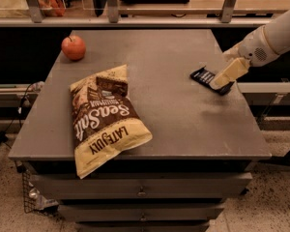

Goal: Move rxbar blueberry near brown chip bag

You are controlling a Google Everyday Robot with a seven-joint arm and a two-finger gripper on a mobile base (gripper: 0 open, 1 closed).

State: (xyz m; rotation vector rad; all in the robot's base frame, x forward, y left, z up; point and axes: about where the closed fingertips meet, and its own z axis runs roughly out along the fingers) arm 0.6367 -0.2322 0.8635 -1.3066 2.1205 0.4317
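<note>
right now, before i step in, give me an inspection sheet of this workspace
surface: grey table, flat top, drawers beneath
job's things: rxbar blueberry lying flat near the right edge in the view; brown chip bag lying front left, one corner overhanging the front edge; the two are well apart
clutter: red apple at the back left corner
grippers: gripper down at the bar's right end
cables: dark cable hanging left of the table
surroundings: metal rail and shelf behind
</note>
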